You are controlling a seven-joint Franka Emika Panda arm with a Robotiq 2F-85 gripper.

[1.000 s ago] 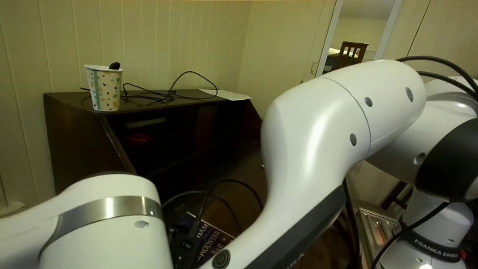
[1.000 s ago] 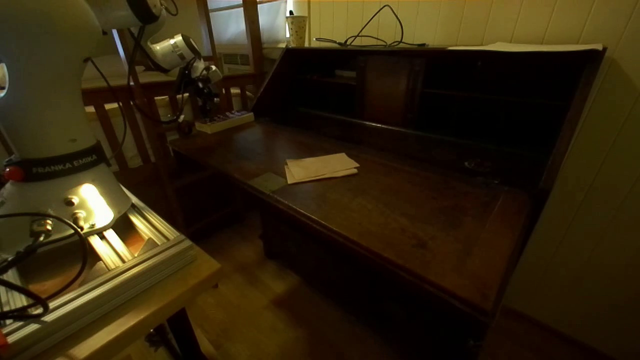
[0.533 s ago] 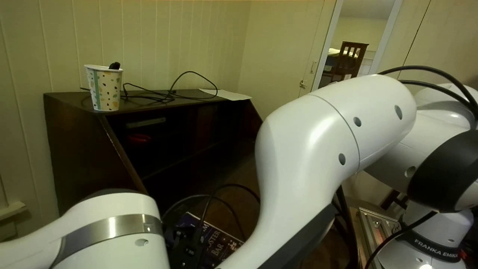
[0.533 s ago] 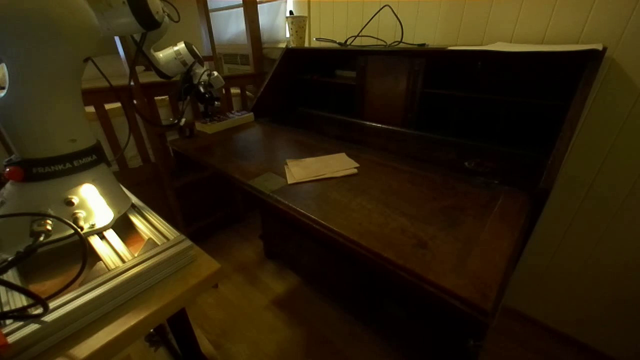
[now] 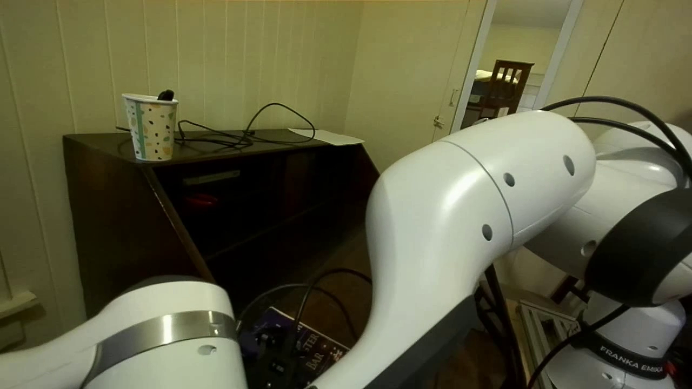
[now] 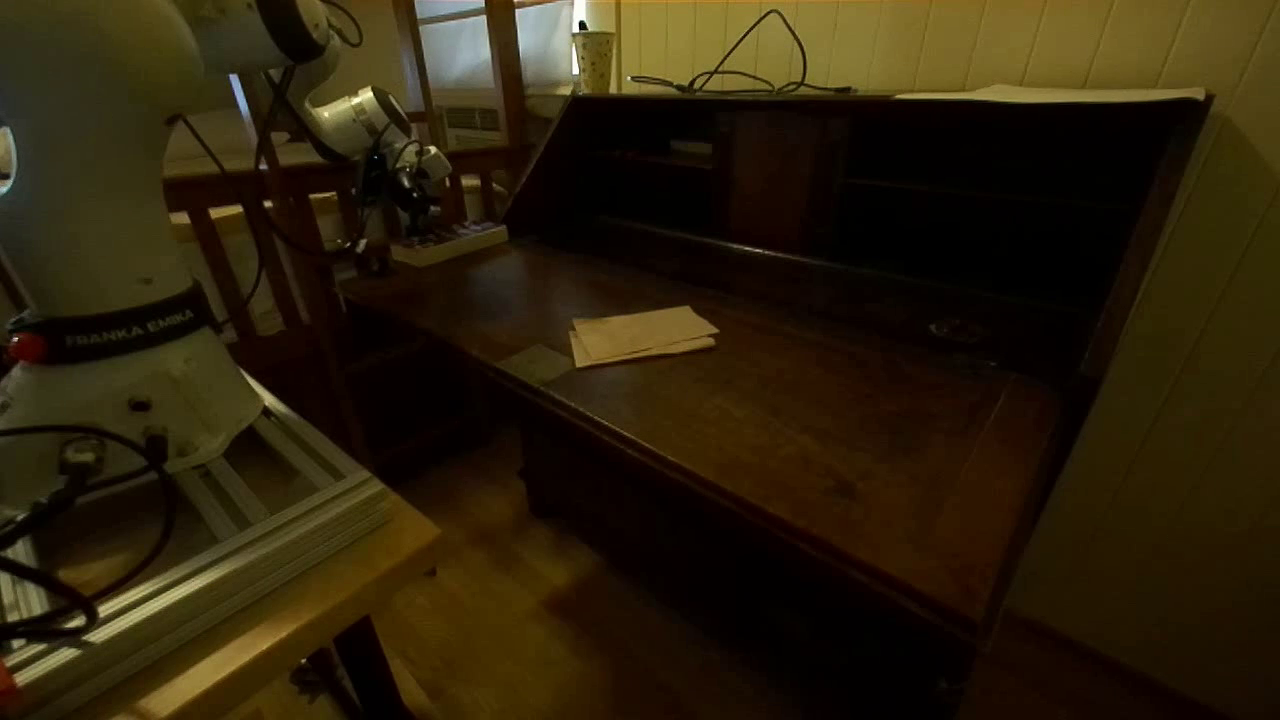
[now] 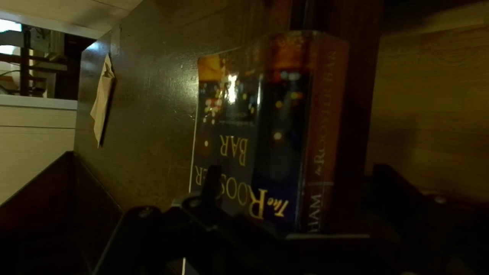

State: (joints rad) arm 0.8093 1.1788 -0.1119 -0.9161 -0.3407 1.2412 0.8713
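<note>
Against pale wall panels [image 5: 259,59], see a dark desk [image 6: 800,430]. On top, notice a patterned cup [image 5: 153,131] with a black object [image 5: 166,95] poking out; inside the shelves [image 6: 980,184], a red item [image 5: 200,200] too dim to name. Find the claw [image 7: 300,173] spread wide over the book [image 7: 280,137] at the desk's end.

In an exterior view, the white arm [image 5: 432,227] bends across the foreground, its base [image 5: 630,356] marked FRANKA EMIKA. A patterned cup [image 5: 154,129] holding a dark object [image 5: 166,95] stands atop the dark desk [image 5: 119,200], just beside a looped black cable [image 5: 238,144]; a sheet of paper [image 5: 335,138] lies farther along. Below, black hardware [image 5: 273,351] partly covers a book [image 5: 324,351] lettered BAR
</note>
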